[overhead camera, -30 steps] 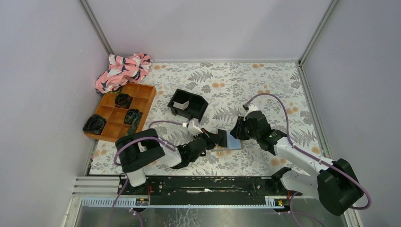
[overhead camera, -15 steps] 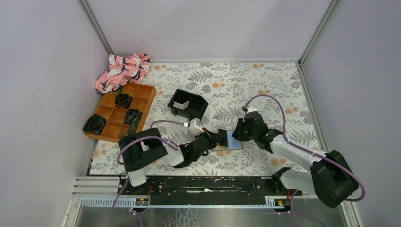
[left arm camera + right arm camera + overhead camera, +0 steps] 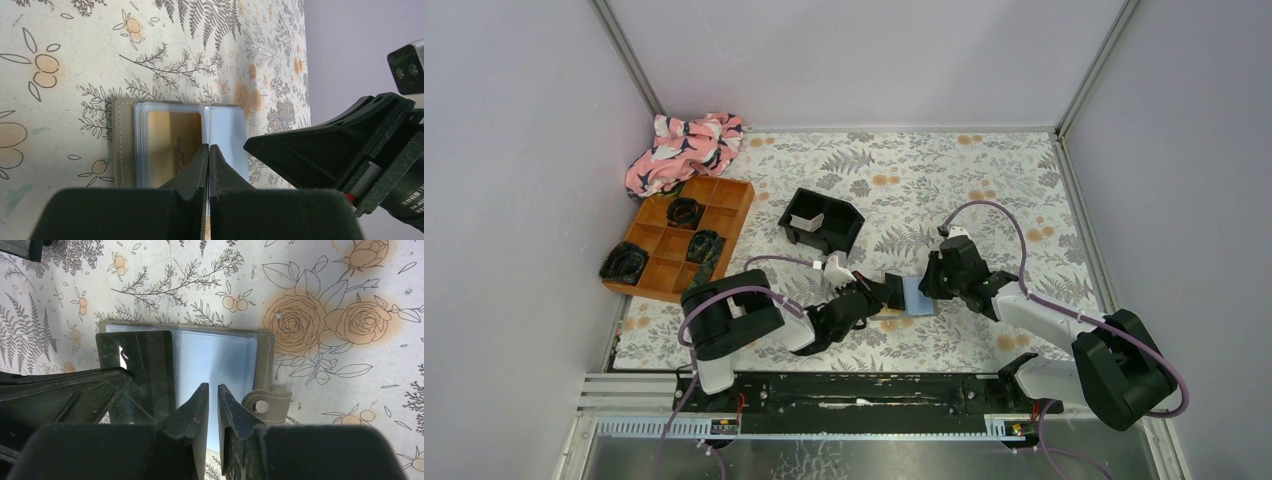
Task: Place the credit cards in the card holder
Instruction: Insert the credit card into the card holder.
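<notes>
Card holder (image 3: 911, 296) lies open on the floral mat (image 3: 984, 190), a gold card (image 3: 172, 135) sleeved inside. At its spine the left gripper (image 3: 209, 147) pinches a black card. Above its blue-grey half the right gripper (image 3: 213, 387) has its jaws barely apart, and we cannot tell whether they hold anything. We judge a pocket is being opened; next, a card must slide in squarely.

Card holder (image 3: 120, 145) lies open — gold card (image 3: 172, 135) sleeved inside.
</notes>
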`<state>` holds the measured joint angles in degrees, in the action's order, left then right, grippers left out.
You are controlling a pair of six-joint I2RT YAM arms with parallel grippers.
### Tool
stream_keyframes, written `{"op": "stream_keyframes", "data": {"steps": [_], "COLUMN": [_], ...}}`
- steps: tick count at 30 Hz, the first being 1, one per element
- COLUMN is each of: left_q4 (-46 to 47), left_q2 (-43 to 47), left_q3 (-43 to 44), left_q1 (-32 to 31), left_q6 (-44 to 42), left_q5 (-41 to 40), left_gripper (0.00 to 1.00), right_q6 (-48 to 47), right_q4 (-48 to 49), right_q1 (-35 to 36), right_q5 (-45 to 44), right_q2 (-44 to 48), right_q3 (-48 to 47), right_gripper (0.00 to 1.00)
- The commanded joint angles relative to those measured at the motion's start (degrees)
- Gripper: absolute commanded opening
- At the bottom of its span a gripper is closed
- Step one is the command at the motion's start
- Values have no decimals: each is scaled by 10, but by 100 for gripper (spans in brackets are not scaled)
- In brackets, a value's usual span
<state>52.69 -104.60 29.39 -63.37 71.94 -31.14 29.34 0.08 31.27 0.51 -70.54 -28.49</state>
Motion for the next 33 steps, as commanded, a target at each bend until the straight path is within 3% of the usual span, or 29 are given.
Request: {"op": "stream_keyframes", "data": {"steps": [1, 33], "left_q4": [6, 100], "left_q2": [-11, -67], "left_q3": [10, -6], "left_q1": [-4, -4], "left_q6": [6, 92], "left_q5": [-25, -15], "left_gripper": [0, 0], "right_q6": [6, 19], "right_q4": [12, -19], "right_q1": [-8, -27], "right_q5": [-20, -71], "right_q2": [0, 4], "right_q3": [2, 12], "right_gripper": [18, 17]}}
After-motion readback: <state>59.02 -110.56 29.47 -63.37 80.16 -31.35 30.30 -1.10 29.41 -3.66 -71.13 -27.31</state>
